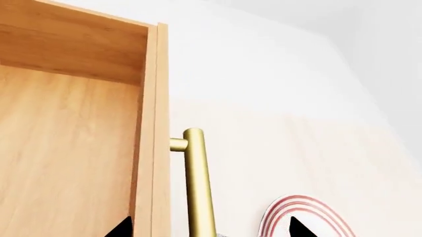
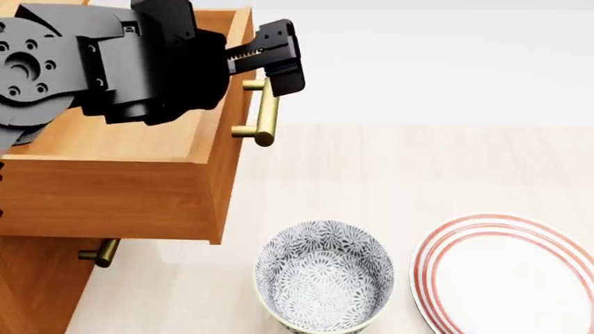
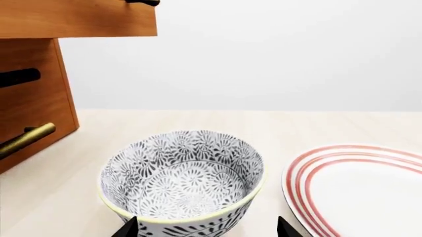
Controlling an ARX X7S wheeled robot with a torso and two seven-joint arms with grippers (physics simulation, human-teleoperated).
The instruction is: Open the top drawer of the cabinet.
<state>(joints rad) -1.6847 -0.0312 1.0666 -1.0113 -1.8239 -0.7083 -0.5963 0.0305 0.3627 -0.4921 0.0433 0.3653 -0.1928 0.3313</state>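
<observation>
The top drawer (image 2: 121, 188) of the orange-brown cabinet (image 2: 37, 285) stands pulled out, with its plain wood inside showing (image 1: 66, 148). Its brass bar handle (image 2: 264, 115) sticks out from the drawer front (image 1: 155, 123). My left gripper (image 2: 278, 62) is open. Its fingertips (image 1: 300, 228) are wide apart on either side of the drawer front and the handle (image 1: 197, 187), and do not squeeze them. My right gripper (image 3: 207, 229) is open and low over the table, with the patterned bowl (image 3: 181, 182) just ahead between its fingertips. It is out of the head view.
A grey-patterned bowl (image 2: 323, 278) stands on the pale table in front of the cabinet. A white plate with red rings (image 2: 510, 278) lies to its right. A lower drawer's brass handle (image 2: 100, 252) shows under the open drawer and in the right wrist view (image 3: 23, 139).
</observation>
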